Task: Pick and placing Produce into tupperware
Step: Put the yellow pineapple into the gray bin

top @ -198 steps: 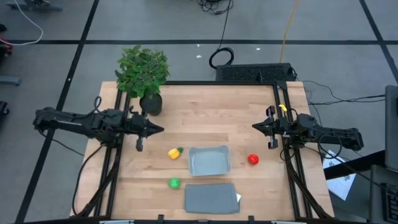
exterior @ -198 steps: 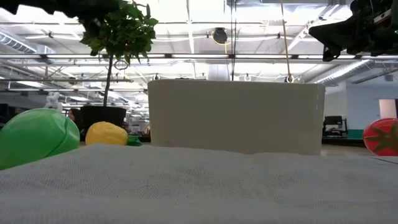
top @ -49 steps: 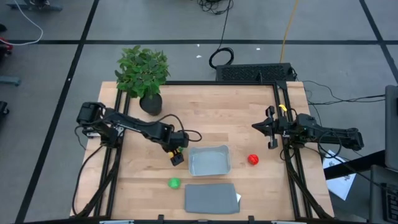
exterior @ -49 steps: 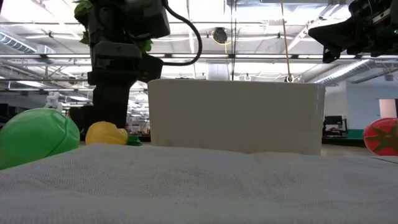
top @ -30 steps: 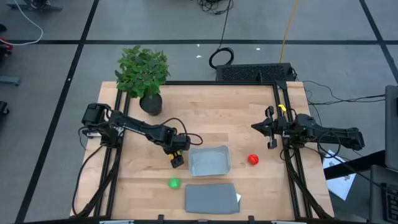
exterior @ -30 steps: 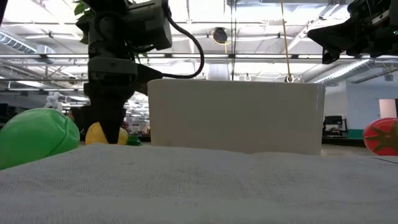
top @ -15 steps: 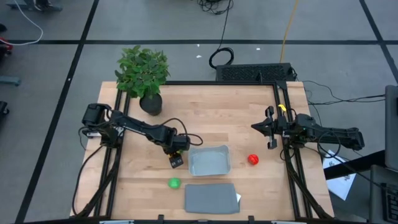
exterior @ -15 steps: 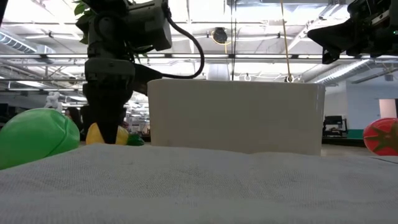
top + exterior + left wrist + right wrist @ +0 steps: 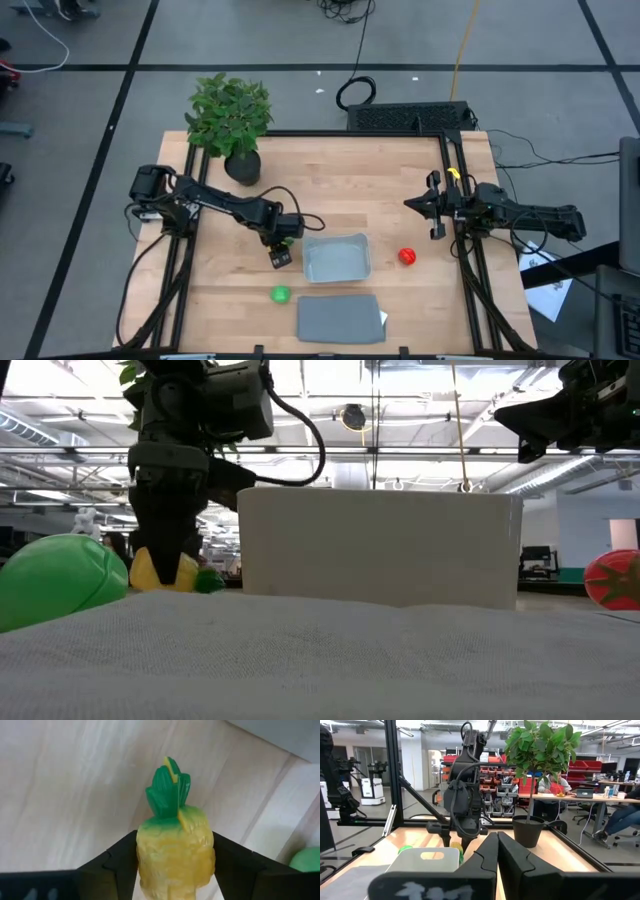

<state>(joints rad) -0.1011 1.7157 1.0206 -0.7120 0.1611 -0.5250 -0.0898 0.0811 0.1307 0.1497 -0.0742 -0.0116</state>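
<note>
The yellow produce piece with a green tip (image 9: 175, 840) sits between the fingers of my left gripper (image 9: 281, 246), just left of the tupperware (image 9: 337, 258), a light grey-blue tray. In the low view the piece (image 9: 160, 570) shows under the gripper beside the tray's wall (image 9: 380, 545). The round green piece (image 9: 280, 294) rests on the table nearer the front edge. To the right of the tray rests the round red piece (image 9: 407, 256). My right gripper (image 9: 496, 845) hovers shut at the table's right side. My left gripper pinches the yellow body's two sides (image 9: 145, 852) between its two fingers (image 9: 117, 862), coming from above and pointing down. The green tip (image 9: 167, 795) sticks out beyond the fingers. Whether the piece is clear of the table I cannot tell.
A flat dark grey cloth (image 9: 339, 318) lies at the front edge, below the tray. A potted plant (image 9: 230, 115) stands at the far left corner. Bare wood lies between the tray and the far edge.
My left gripper has taken hold of the yellow piece. In the low view, gripper and piece have shifted slightly away from the tray, and the green tip sits a little higher than before.
</note>
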